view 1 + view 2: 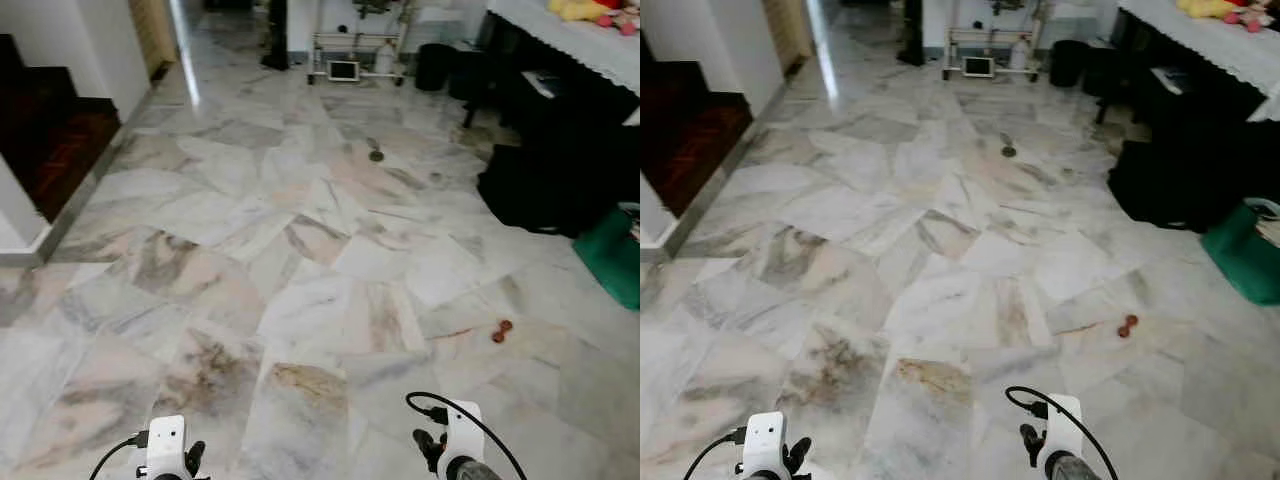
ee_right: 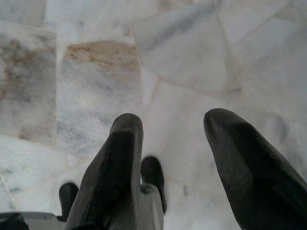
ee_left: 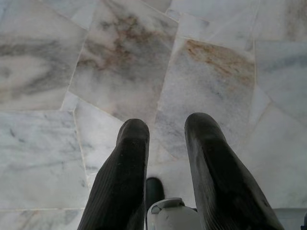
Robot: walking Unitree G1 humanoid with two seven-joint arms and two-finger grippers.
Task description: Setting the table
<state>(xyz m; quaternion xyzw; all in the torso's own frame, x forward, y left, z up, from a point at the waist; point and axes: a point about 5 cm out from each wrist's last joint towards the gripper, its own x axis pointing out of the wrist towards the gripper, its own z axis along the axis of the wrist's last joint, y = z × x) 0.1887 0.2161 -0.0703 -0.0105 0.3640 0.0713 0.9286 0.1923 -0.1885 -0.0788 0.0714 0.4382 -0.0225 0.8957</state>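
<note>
Two grippers: left gripper [image 3: 165, 139] and right gripper [image 2: 175, 136] hang low over the floor, fingers apart, nothing between them.
Floor: marble floor [image 1: 300, 260], pale slabs with grey and rust veining, glossy.
Small items: reddish object [image 1: 502, 330] on the floor ahead right; dark round spot [image 1: 376, 155] farther on.
Right side: table [image 1: 580, 40] with white lace-edged cloth, far right; green bag [image 1: 615, 255] beside dark furniture.
Left side: dark wooden stairs [image 1: 55, 140].
Far end: wheeled rack [image 1: 355, 55].

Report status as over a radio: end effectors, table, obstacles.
Left end effector open, empty, over marble floor. Right end effector likewise. White-clothed table far right. Small red-brown object on floor.
</note>
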